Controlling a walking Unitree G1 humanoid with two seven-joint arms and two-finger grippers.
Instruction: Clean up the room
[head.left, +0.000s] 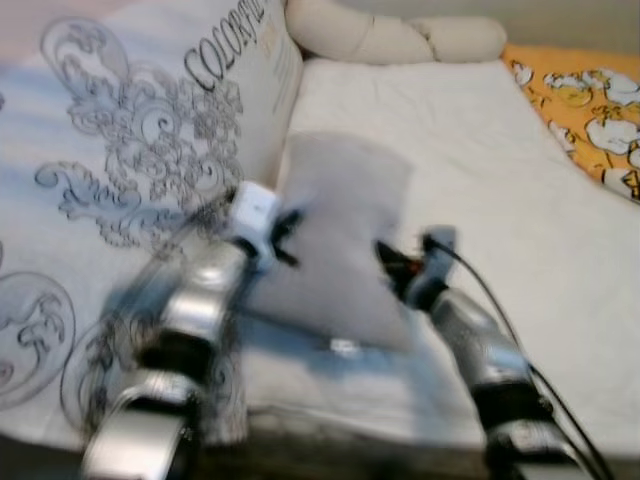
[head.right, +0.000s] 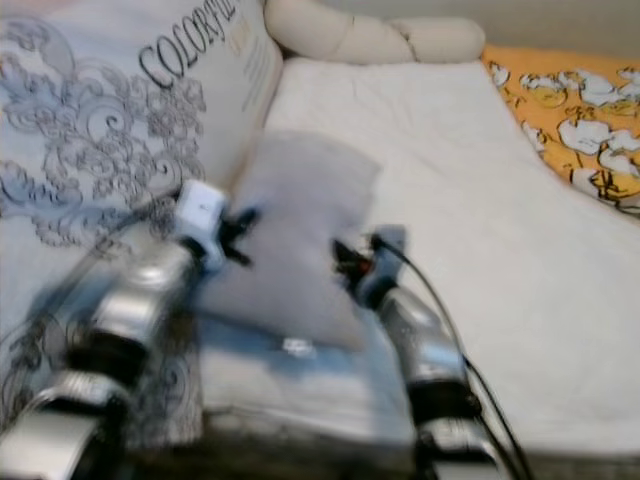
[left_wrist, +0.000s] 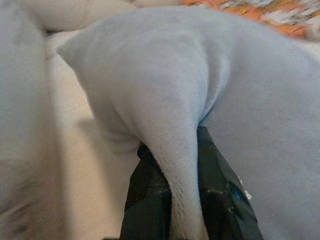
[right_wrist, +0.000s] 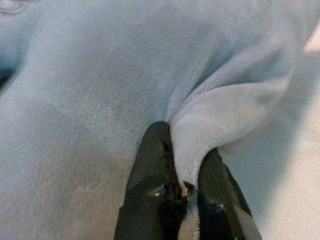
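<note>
Both arms reach forward, left gripper (left_wrist: 182, 200) and right gripper (right_wrist: 187, 192) each pinching the seemingly lifted grey pillow (head.left: 345, 240).

Grey fleece cushion (head.left: 340, 240) held upright over the bed.

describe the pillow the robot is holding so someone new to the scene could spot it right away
On the white bed, look between the two silver arms. The plain grey pillow is pinched by the left gripper and the right gripper. Unlike the large printed cushion beside it, it has no pattern or lettering.
</note>
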